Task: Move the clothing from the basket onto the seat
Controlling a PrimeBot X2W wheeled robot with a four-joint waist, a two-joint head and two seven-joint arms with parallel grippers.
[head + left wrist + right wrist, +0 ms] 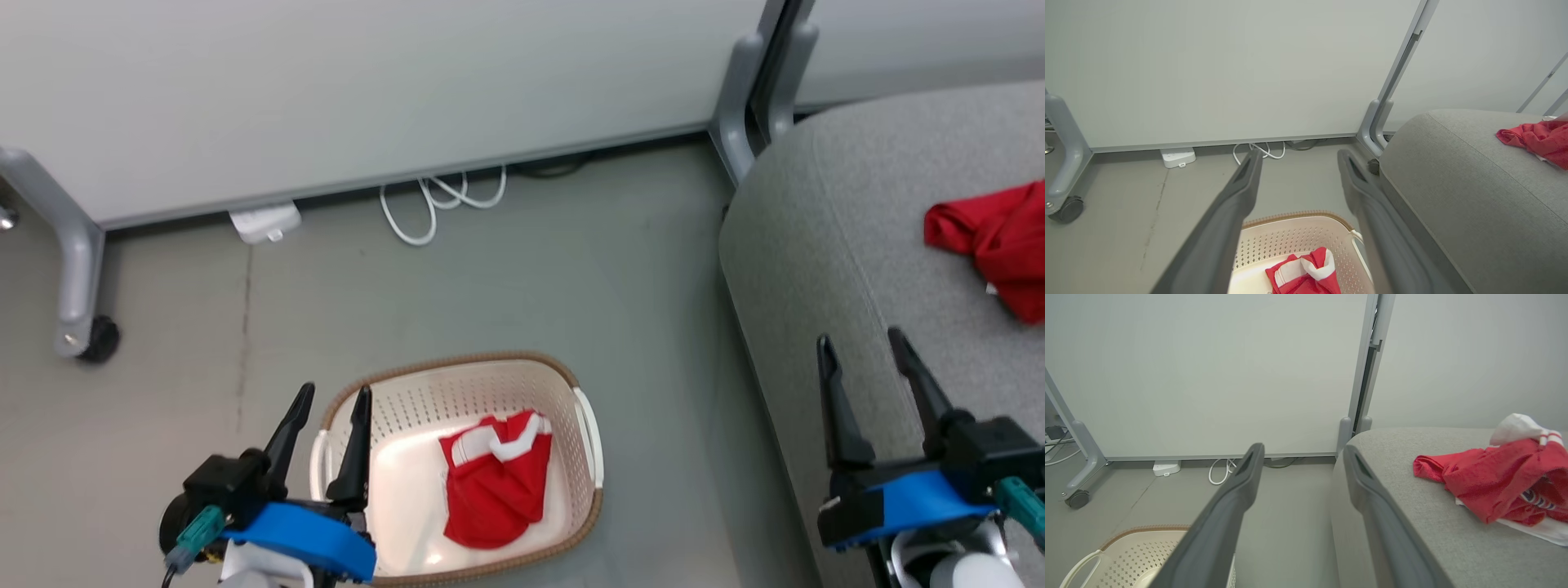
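One red garment point(495, 478), white-trimmed and crumpled, lies in the basket point(457, 361), toward the 3 o'clock side of its bottom. In the head view the basket sits at 6 o'clock. More red clothing point(992, 241) lies on the grey seat point(824, 220), out at 3 o'clock.

The left gripper point(336, 389) hangs over the basket's 9 o'clock rim, jaws spread wide and empty. The right gripper point(859, 336) hovers above the seat's near edge at 4 o'clock, jaws likewise spread and holding nothing.

The likeliest trouble, as I judge it:
- **Basket dragged or tipped:** a finger coming down from the 9 o'clock rim could catch the perforated wall or a handle, and the basket looks light.
- **Weak hold:** the fabric looks thin, so a pinch on a single fold may slip. It could also leave the rest trailing over the rim and onto the floor point(653, 327) between basket and seat.
- **Sliding off the seat:** the garment may slide off if it is let go too close to the seat's rounded 9 o'clock edge.
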